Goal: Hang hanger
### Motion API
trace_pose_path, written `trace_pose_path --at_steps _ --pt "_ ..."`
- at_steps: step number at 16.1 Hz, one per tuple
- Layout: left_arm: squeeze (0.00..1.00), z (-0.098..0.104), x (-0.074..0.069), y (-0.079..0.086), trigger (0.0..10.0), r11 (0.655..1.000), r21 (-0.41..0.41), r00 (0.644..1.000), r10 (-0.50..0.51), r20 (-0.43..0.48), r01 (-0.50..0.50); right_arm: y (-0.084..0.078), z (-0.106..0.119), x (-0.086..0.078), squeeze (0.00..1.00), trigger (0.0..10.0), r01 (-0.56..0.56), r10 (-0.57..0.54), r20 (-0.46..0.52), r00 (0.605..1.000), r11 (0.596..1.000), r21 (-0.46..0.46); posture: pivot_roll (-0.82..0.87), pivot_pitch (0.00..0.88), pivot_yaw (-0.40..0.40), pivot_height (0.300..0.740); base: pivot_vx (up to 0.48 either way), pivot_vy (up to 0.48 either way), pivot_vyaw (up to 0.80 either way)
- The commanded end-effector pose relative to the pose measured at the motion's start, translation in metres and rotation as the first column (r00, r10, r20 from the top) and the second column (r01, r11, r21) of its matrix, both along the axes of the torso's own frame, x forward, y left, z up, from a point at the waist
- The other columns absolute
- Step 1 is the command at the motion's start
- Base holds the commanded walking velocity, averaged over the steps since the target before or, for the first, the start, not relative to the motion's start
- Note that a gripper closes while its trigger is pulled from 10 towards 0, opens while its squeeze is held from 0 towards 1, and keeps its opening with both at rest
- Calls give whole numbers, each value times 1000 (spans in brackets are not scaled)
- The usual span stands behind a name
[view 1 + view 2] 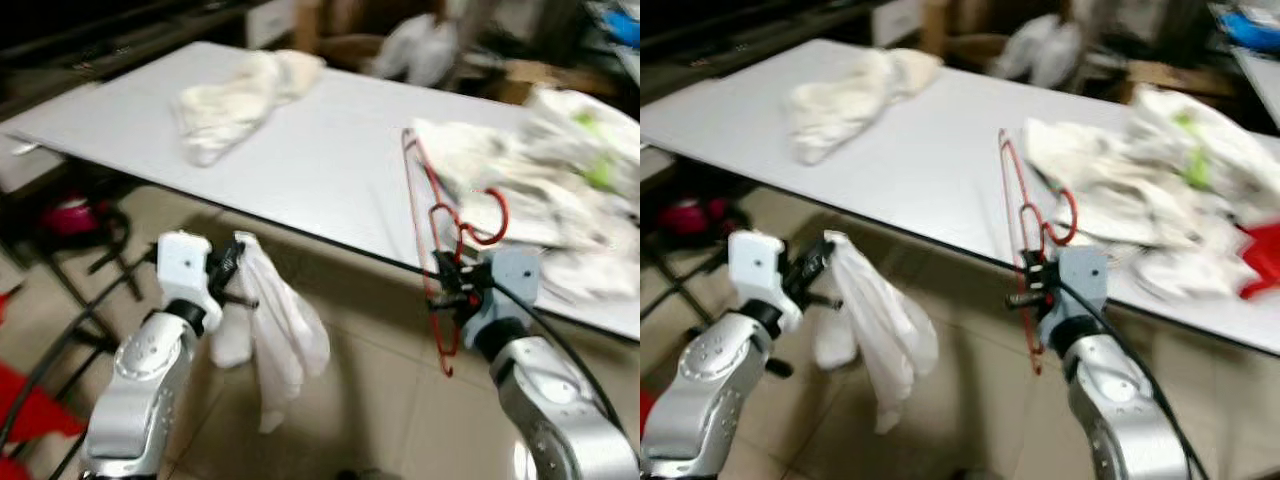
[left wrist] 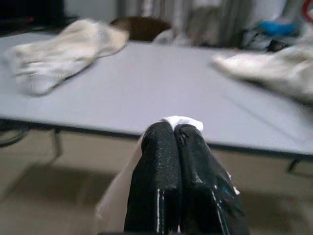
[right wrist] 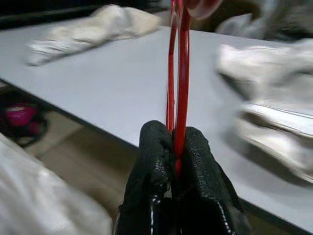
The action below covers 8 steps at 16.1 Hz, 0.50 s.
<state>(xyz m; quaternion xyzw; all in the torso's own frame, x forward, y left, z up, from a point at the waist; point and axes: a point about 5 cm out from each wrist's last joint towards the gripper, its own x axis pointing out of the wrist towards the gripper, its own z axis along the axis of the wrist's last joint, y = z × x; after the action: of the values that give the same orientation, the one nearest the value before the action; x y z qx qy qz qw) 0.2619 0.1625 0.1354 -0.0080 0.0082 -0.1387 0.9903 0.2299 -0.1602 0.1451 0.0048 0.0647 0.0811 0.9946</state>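
My right gripper (image 1: 446, 277) is shut on a red wire hanger (image 1: 428, 215), held edge-on over the near edge of the white table (image 1: 320, 170); its hook (image 1: 492, 215) curls up toward a clothes pile. In the right wrist view the hanger's wires (image 3: 178, 73) rise from between the black fingers (image 3: 155, 161). My left gripper (image 1: 232, 272), in front of the table over the floor, is shut on a white cloth (image 1: 280, 330) that hangs limp below it. The left wrist view shows a bit of the cloth (image 2: 182, 121) pinched between its fingers (image 2: 159, 166).
A crumpled cream garment (image 1: 235, 95) lies on the table's far left. A pile of white clothes (image 1: 545, 190) covers its right side. A pink object (image 1: 70, 215) and dark table legs sit under the table on the left. Tiled floor (image 1: 380, 400) lies below my arms.
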Motion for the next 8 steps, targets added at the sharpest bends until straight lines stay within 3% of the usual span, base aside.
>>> trace_pose_path --at_steps 1,3,6,7,8 --pt "0 10 0 1 10000 1000 -12 999 -14 47 14 0 3 0 0 10000 4 -4 30 1000 1000 9 -88 0 -21 740 0 0 -800" --pt "0 18 2 2 10000 999 -10 993 54 109 -53 1 3 -2 0 10000 6 -7 18 1000 998 57 -93 0 -22 740 0 0 -800" --pt "0 20 2 0 10000 997 65 990 30 138 -39 -2 12 -2 0 10000 43 -48 79 996 997 70 -102 0 -15 740 0 0 -800" --pt "0 17 2 -2 10000 996 86 996 7 92 -15 -2 12 -2 0 10000 36 -42 71 997 996 81 -106 0 -15 740 0 0 -800" --pt "0 16 -2 -8 10000 994 74 996 -82 36 79 -3 11 -4 0 10000 22 -27 56 998 996 87 -112 0 -19 740 0 0 -800"
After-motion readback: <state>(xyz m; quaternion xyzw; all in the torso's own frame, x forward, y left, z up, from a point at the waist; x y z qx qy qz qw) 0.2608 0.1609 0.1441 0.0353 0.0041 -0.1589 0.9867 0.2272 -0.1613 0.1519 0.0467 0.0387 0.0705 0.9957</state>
